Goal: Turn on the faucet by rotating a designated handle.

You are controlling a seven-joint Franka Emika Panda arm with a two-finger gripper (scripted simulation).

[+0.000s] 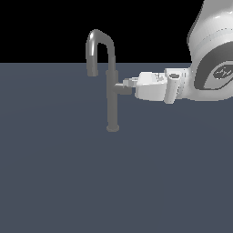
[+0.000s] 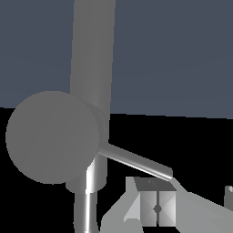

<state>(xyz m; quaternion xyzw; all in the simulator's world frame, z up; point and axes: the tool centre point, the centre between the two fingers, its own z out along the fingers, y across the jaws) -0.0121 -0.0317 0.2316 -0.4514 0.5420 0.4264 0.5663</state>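
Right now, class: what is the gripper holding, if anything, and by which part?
Nothing: the gripper is shut with nothing between its jaws, sitting just beside the pin tip of the handle.

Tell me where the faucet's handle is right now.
In the exterior view, the handle juts from the faucet column toward that view's right, about mid-height, meeting the gripper.

The end effector [image 1: 129, 83] hides the handle's [image 1: 122, 86] lever pin.
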